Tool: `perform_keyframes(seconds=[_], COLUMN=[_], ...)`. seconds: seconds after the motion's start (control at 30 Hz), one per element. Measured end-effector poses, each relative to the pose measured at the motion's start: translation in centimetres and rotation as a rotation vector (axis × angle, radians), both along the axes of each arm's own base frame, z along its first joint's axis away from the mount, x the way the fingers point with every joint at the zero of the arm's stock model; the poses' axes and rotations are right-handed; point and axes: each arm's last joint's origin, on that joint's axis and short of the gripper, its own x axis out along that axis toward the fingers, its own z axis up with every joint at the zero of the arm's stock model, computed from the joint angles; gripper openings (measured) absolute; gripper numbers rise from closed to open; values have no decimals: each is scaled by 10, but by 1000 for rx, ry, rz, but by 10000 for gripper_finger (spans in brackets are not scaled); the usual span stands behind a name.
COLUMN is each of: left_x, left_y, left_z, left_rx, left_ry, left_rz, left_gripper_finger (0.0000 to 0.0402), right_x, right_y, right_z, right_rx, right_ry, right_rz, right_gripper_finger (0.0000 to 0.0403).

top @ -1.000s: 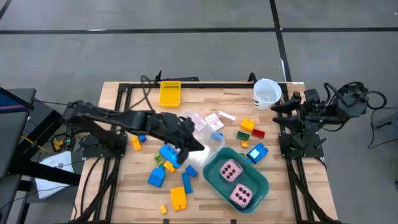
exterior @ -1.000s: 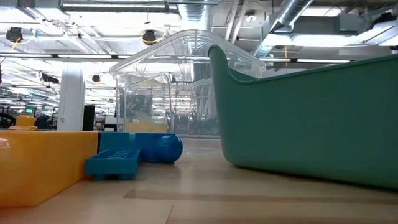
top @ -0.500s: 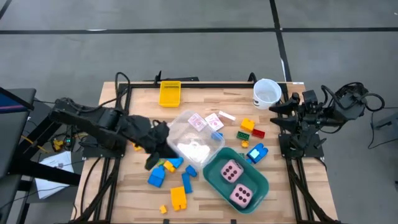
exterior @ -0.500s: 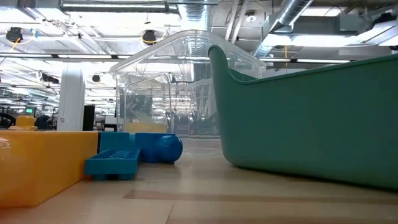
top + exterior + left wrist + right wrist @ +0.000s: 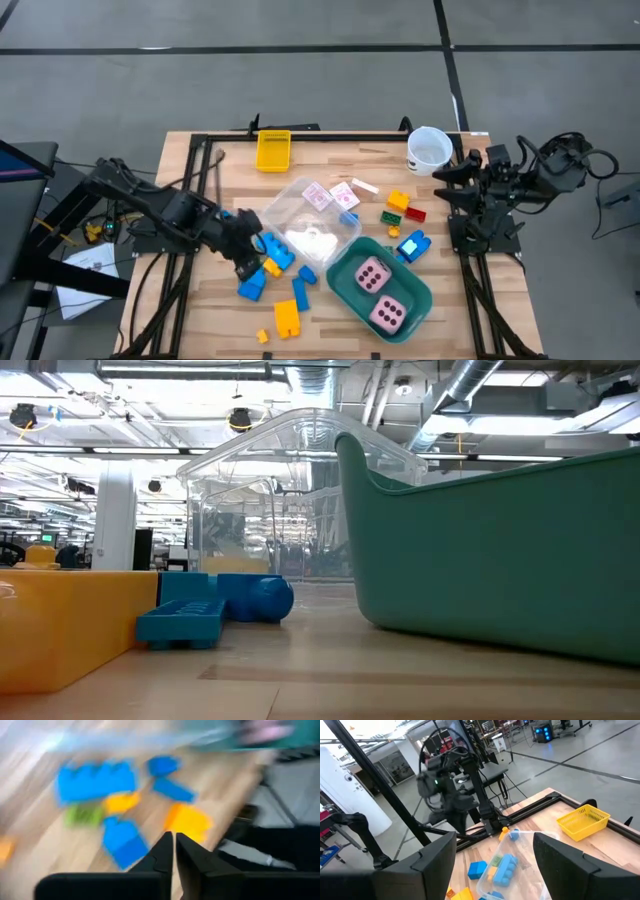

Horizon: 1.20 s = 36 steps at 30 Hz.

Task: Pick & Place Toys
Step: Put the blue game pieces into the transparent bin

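Note:
My left gripper is shut and empty, well above the table's left-near part; its own view looks on blue, yellow, green and orange bricks lying on the wood. Two pink dice lie in the teal tub. Pink-white cards lie on the table by the clear container. My right gripper is open and empty at the table's right edge.
A white cup stands far right and a yellow basket at the far edge. Yellow, red, green and blue bricks lie right of the container. More bricks lie near the front edge.
My left gripper has drawn back from beside the clear container toward the table's left edge and slightly toward the near edge, its fingers empty. The bricks near it lie uncovered now. My right arm has kept still.

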Motion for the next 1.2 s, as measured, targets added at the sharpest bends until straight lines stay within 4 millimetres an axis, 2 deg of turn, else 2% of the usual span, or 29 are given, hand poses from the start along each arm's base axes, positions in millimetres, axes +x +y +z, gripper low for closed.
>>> perform_keyframes(seconds=[0.13, 0.47, 0.6, 0.67, 0.97, 1.2], left_x=[4, 35, 44, 48, 54, 45], left_y=[-7, -40, -48, -52, -59, -55], left_z=[-17, -71, -94, -103, -121, -149], left_rx=[-13, 40, 10, 9, 48, 6], left_ry=[160, 380, 512, 551, 586, 579], left_rz=[135, 173, 190, 200, 231, 243], left_gripper_finger=[84, 314, 384, 394, 366, 371], right_x=[0, 0, 0, -1, -1, -1], right_y=[0, 1, 1, 1, 1, 1], right_z=[0, 0, 0, 0, 0, 0], right_rx=[8, 11, 11, 13, 4, 4], right_ry=[-1, 4, 4, 5, 7, 7], right_rz=[1, 30, 34, 49, 57, 57], right_gripper_finger=[254, 254, 254, 254, 254, 254])
